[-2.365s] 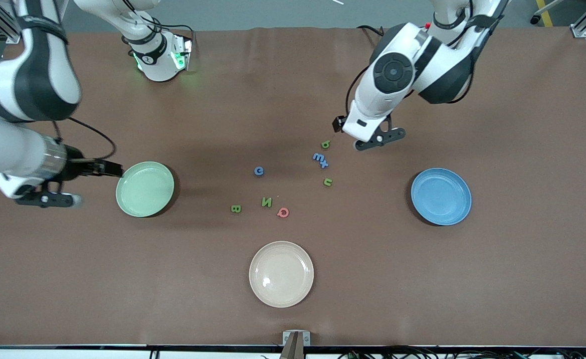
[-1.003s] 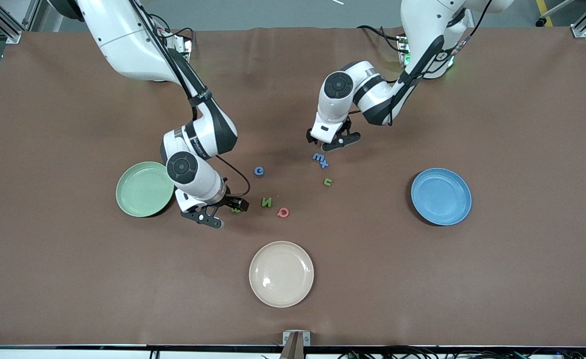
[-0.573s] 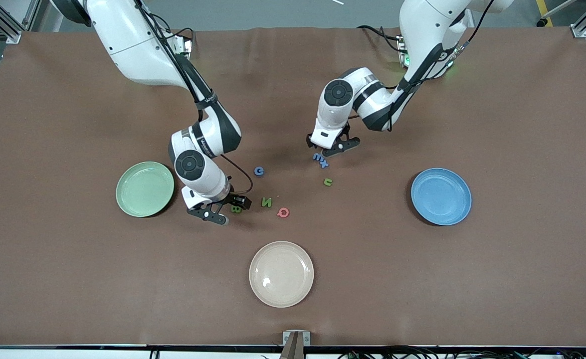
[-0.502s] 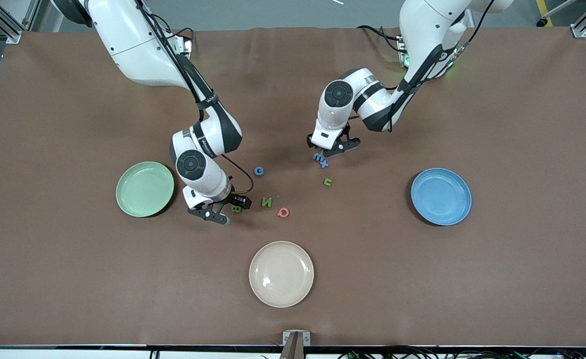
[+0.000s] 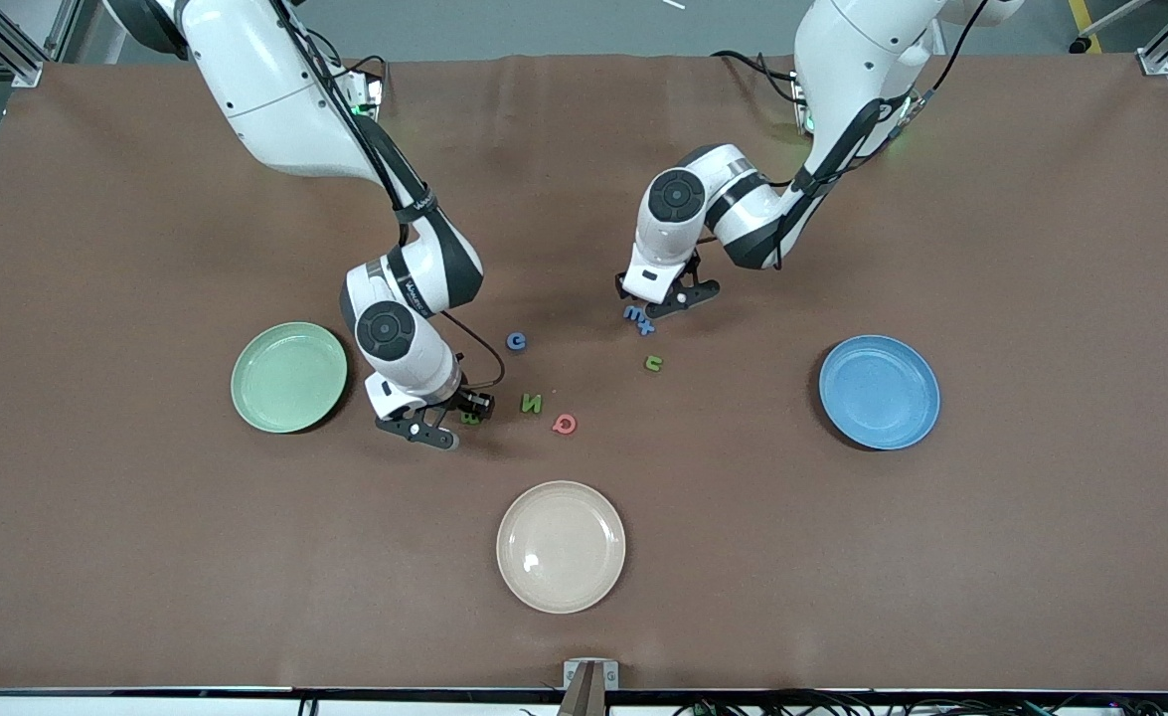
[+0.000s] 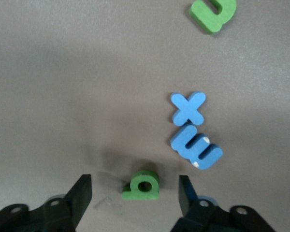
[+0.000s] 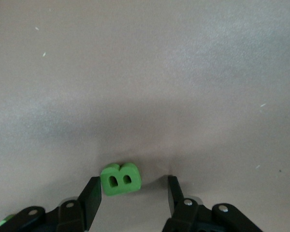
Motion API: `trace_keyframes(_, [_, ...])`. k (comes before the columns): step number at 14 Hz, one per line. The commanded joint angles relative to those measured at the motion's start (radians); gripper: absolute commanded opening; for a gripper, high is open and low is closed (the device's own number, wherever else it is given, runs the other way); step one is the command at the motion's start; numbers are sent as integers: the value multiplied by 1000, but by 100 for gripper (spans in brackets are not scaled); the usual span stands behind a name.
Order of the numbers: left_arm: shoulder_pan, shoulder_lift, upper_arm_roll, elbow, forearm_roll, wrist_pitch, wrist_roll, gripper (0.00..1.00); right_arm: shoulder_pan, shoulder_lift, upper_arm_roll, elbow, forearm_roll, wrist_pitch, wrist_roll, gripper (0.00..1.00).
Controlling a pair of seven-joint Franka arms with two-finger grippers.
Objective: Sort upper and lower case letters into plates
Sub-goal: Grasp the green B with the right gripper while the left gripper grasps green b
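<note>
A green letter B (image 7: 120, 180) lies on the table between the fingers of my right gripper (image 7: 132, 195). The gripper is open, with one finger close beside the B (image 5: 471, 418). A small green lowercase letter (image 6: 142, 186) lies between the fingers of my open left gripper (image 6: 134, 193), with a gap on each side. In the front view the left gripper (image 5: 659, 298) hides that letter. The mint green plate (image 5: 288, 377) sits toward the right arm's end. The blue plate (image 5: 879, 392) sits toward the left arm's end.
A blue x (image 6: 188, 107), a blue m (image 6: 195, 149) and a green u (image 6: 213, 12) lie by the left gripper. A blue c (image 5: 516, 341), a green N (image 5: 532, 403) and a red letter (image 5: 565, 425) lie mid-table. A cream plate (image 5: 561, 546) sits nearest the front camera.
The right arm swung in from its end of the table, and both arms came down over their letters. In the last second the right gripper edged toward the B, and both grippers' jaws narrowed.
</note>
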Motion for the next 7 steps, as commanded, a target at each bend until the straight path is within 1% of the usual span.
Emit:
trace_keyframes(1, [-9, 20, 5, 12, 52, 19, -63, 78, 16, 2, -12, -7, -16, 19, 16, 59])
trace_keyframes(3, [-9, 27, 5, 20, 65, 21, -73, 78, 16, 6, -12, -4, -16, 21, 17, 51])
trace_keyframes(5, [-11, 29, 3, 23, 65, 21, -83, 78, 16, 6, -12, -4, -16, 21, 19, 48])
trace_keyframes(6, [-12, 29, 3, 23, 66, 21, -95, 79, 16, 8, -12, -4, -16, 21, 23, 38])
trace_keyframes(7, [-17, 31, 3, 25, 66, 21, -105, 80, 16, 8, -12, -4, -16, 19, 24, 24])
